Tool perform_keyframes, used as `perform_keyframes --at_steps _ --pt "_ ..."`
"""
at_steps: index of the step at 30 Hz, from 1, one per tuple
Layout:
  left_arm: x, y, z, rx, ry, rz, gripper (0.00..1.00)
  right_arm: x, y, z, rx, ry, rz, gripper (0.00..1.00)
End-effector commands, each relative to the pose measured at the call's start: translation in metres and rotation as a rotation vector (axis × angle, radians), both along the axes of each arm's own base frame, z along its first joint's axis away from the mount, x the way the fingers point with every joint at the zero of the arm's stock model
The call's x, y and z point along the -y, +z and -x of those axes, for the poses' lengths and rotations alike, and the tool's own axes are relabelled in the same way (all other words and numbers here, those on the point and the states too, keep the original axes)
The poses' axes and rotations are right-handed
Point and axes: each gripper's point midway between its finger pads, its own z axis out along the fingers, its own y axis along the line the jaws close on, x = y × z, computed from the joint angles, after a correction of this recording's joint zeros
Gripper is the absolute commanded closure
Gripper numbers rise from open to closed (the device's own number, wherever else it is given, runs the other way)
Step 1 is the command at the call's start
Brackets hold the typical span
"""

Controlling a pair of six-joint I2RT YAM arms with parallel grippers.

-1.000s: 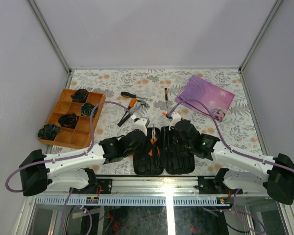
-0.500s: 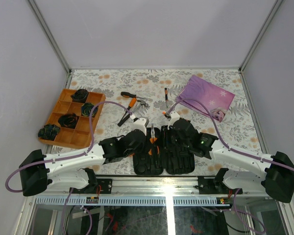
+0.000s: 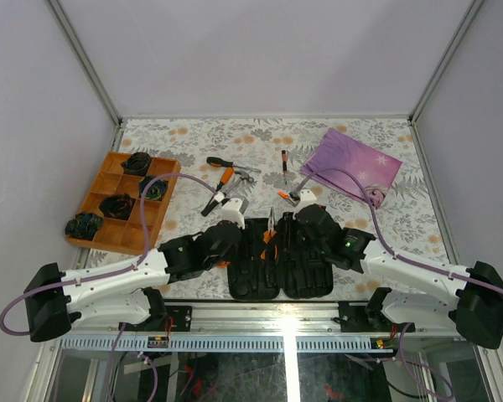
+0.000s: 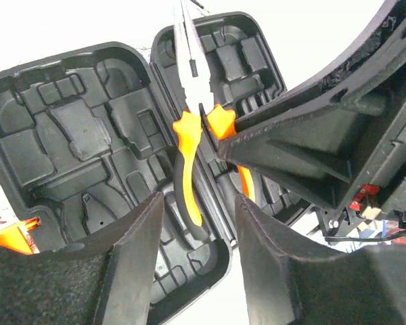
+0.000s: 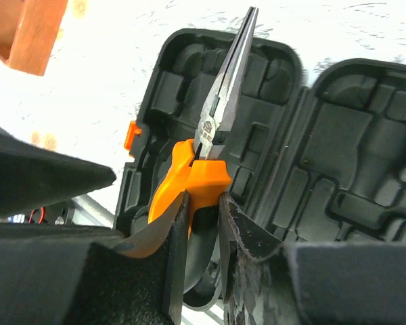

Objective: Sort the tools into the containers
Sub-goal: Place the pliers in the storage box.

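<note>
The black tool case (image 3: 298,272) lies open flat at the near edge; its moulded slots show in the left wrist view (image 4: 68,135) and the right wrist view (image 5: 355,149). Orange-handled long-nose pliers (image 3: 270,227) stand over the case's middle hinge. My right gripper (image 5: 201,223) is shut on one handle of the pliers (image 5: 220,115). My left gripper (image 4: 199,261) is open just to the left, and the pliers (image 4: 188,139) lie ahead of its fingers, untouched. Farther back on the table lie a screwdriver (image 3: 220,162), a hammer (image 3: 246,174), a second pair of pliers (image 3: 217,191) and another screwdriver (image 3: 284,164).
An orange divided tray (image 3: 109,219) with black coiled lumps sits at the left; its corner shows in the right wrist view (image 5: 30,30). A purple bag (image 3: 354,162) lies at the back right. The right gripper's finger (image 4: 304,145) crowds the left wrist view.
My left gripper opened, let go of the pliers and rose a little. My right gripper closed on the pliers' handle and now holds them alone.
</note>
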Motion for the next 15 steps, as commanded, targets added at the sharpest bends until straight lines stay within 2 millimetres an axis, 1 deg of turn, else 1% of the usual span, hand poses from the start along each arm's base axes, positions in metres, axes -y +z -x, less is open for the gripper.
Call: perform_keyframes --at_steps 1,5,7,9,12,15 --pt "0.006 0.02 -0.003 0.043 0.013 0.075 0.52 0.012 0.02 -0.022 0.065 -0.154 -0.035 1.0" --pt "-0.001 0.025 -0.004 0.059 0.03 0.089 0.42 0.025 0.019 -0.027 0.082 -0.218 -0.006 1.0" --pt "-0.008 0.026 -0.006 0.064 0.048 0.081 0.36 0.031 0.019 -0.028 0.089 -0.236 0.007 1.0" --pt "-0.017 0.025 -0.009 0.065 0.074 0.067 0.34 0.036 0.018 -0.027 0.094 -0.249 0.014 1.0" --pt "-0.032 0.015 -0.015 0.043 0.126 0.034 0.32 0.039 0.022 -0.025 0.115 -0.241 0.002 1.0" --pt "-0.051 -0.006 -0.025 -0.026 0.192 -0.01 0.36 0.04 0.024 -0.023 0.131 -0.225 -0.009 1.0"
